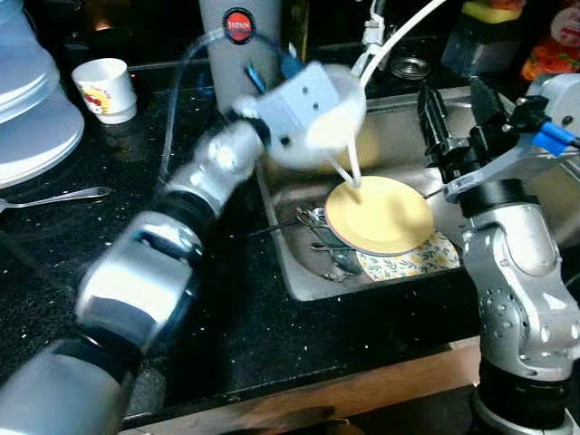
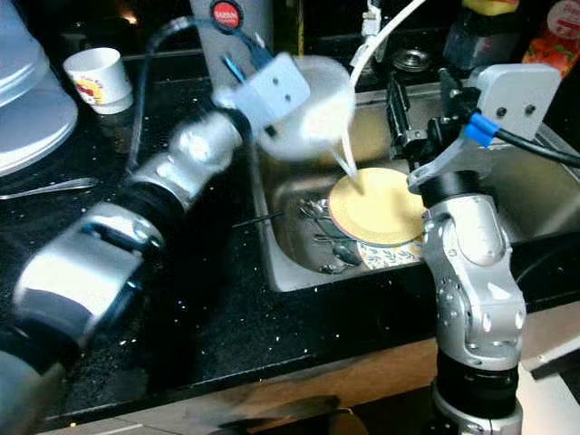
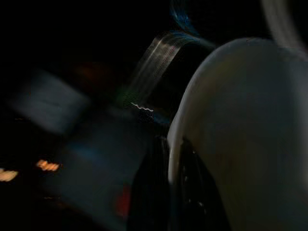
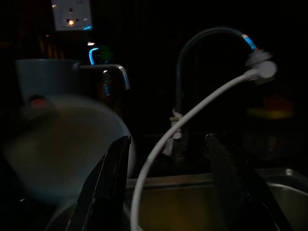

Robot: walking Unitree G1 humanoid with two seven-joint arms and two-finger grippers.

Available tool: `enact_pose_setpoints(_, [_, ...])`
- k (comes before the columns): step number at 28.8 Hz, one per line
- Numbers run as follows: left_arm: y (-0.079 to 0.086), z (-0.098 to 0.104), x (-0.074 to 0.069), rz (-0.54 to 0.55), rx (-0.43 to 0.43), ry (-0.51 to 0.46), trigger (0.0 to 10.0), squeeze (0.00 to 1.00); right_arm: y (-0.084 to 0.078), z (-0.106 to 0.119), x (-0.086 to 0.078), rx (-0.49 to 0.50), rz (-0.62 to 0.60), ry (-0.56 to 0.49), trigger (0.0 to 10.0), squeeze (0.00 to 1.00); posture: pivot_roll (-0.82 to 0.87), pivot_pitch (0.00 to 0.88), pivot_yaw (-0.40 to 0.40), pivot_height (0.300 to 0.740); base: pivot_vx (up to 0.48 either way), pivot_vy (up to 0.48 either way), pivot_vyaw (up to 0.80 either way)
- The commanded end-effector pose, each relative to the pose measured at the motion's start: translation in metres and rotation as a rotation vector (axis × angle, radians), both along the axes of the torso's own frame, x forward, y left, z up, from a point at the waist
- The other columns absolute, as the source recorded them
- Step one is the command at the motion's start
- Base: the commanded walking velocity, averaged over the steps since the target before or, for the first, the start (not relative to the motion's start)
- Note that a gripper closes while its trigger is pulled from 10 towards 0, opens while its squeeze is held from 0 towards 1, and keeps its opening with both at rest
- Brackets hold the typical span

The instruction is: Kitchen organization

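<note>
White and blurry from motion, the bowl (image 1: 331,118) is up in the air over the far-left corner of the sink (image 1: 553,195), with the left hand (image 3: 168,192) clenched on its rim, one black finger each side of the wall as far as the wrist view shows. It looks like ceramic or hard plastic, can't tell which, so I'd guess stiff, fairly light, and probably slick if it's wet; a rim pinch like that seems okay for carrying but it could swing or slip if tipped fast, so the grip should stay low on the rim. Right under that hand sits a yellow plate (image 1: 381,216) stacked on a flowery plate (image 1: 426,258), with spoons and forks (image 1: 322,245) heaped beside them in the basin, all breakable or clattery if the bowl drops. The right hand (image 1: 458,113) is off to the other side of the bowl, held over the sink with its fingers spread apart and nothing between them. A white hose (image 4: 159,154) loops down from the tap (image 4: 211,36) right between the two hands, and that's the thing most likely to snag. Behind the left hand there's a grey canister with a red label (image 1: 237,27) on the black table (image 1: 227,335), further out from it a paper cup (image 1: 106,89), a lone spoon (image 1: 59,197) and a stack of pale plates (image 1: 32,118).
</note>
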State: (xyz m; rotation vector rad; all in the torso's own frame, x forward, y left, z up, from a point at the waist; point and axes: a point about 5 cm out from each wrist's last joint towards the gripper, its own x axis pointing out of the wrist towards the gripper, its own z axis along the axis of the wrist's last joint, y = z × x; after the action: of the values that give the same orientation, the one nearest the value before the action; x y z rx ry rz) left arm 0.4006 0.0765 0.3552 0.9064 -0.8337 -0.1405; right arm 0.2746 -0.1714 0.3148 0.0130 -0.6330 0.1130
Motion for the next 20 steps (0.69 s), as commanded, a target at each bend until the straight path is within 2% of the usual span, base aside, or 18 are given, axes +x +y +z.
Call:
enact_pose_setpoints(1, [0.033, 0.024, -0.007, 0.105, 0.092, -0.196, 10.0, 0.00, 0.000, 0.005, 0.000, 0.000, 0.004, -0.031, 10.0, 0.00, -0.06, 0.098, 0.037, 0.740, 0.000, 0.000, 0.00])
enact_pose_setpoints(2, [0.044, 0.027, -0.009, 0.132, 0.126, -0.214, 10.0, 0.00, 0.000, 0.005, 0.000, 0.000, 0.003, -0.033, 10.0, 0.00, -0.06, 0.098, 0.037, 0.740, 0.000, 0.000, 0.00])
enact_pose_setpoints(3, [0.057, 0.024, -0.008, 0.159, 0.188, -0.192, 10.0, 0.00, 0.000, 0.005, 0.000, 0.001, 0.004, -0.034, 10.0, 0.00, -0.04, 0.094, 0.038, 0.740, 0.000, 0.000, 0.00])
enact_pose_setpoints(4, [0.057, 0.024, -0.008, 0.159, 0.188, -0.192, 10.0, 0.00, 0.000, 0.005, 0.000, 0.001, 0.004, -0.034, 10.0, 0.00, -0.04, 0.094, 0.038, 0.740, 0.000, 0.000, 0.00])
enact_pose_setpoints(6, [0.076, 0.015, -0.008, 0.196, 0.300, -0.138, 10.0, 0.00, 0.000, 0.004, 0.002, 0.004, 0.007, -0.034, 10.0, 0.00, -0.03, 0.090, 0.038, 0.740, 0.000, 0.000, 0.00])
enact_pose_setpoints(7, [0.076, 0.015, -0.008, 0.196, 0.300, -0.138, 10.0, 0.00, 0.000, 0.004, 0.002, 0.004, 0.007, -0.034, 10.0, 0.00, -0.03, 0.090, 0.038, 0.740, 0.000, 0.000, 0.00])
enact_pose_setpoints(10, [0.108, 0.000, -0.009, 0.262, 0.391, -0.043, 10.0, 0.00, 0.001, 0.003, 0.004, 0.011, 0.015, -0.035, 10.0, 0.00, -0.01, 0.082, 0.035, 0.740, 0.000, 0.000, 0.00])
enact_pose_setpoints(11, [0.108, 0.000, -0.009, 0.262, 0.391, -0.043, 10.0, 0.00, 0.001, 0.003, 0.004, 0.011, 0.015, -0.035, 10.0, 0.00, -0.01, 0.082, 0.035, 0.740, 0.000, 0.000, 0.00])
enact_pose_setpoints(15, [0.127, -0.020, -0.006, 0.346, 0.430, -0.013, 10.0, 0.00, 0.003, 0.004, 0.007, 0.015, 0.027, -0.043, 10.0, 0.00, 0.00, 0.074, 0.029, 0.740, 0.000, 0.000, 0.00])
enact_pose_setpoints(20, [0.131, -0.031, -0.004, 0.369, 0.470, 0.021, 10.0, 0.00, 0.002, 0.005, 0.008, 0.012, 0.028, -0.048, 10.0, 0.00, -0.01, 0.067, 0.026, 0.740, 0.000, 0.000, 0.00])
